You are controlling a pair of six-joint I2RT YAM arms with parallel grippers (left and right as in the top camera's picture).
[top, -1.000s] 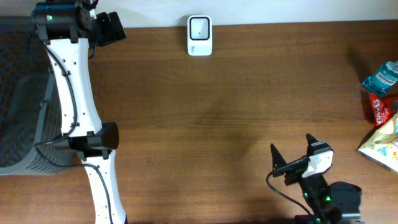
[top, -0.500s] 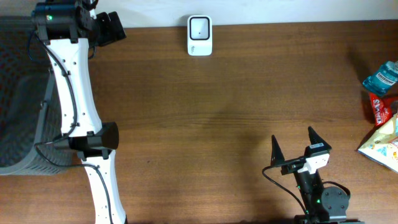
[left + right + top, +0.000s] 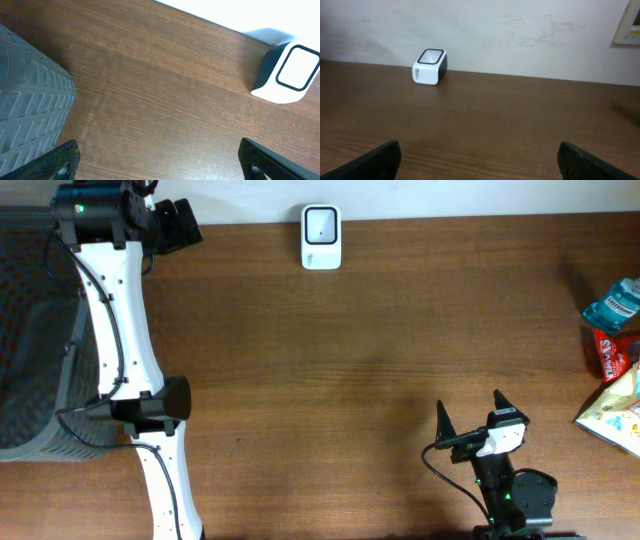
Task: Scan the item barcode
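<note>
Scanner [image 3: 321, 237] untouched | left gripper [image 3: 160, 163] wide open, empty | right gripper [image 3: 469, 403] wide open, empty

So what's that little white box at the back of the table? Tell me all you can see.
The small white plastic-looking box has rounded corners, one dark side and a dark-rimmed pale window on top. Faint print marks its front. It stands upright on the brown wooden table, close to the white wall; nothing else touches it.

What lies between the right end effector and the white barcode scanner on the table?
Nothing: only bare wooden table separates the right end effector from the barcode scanner, as the overhead view shows.
</note>
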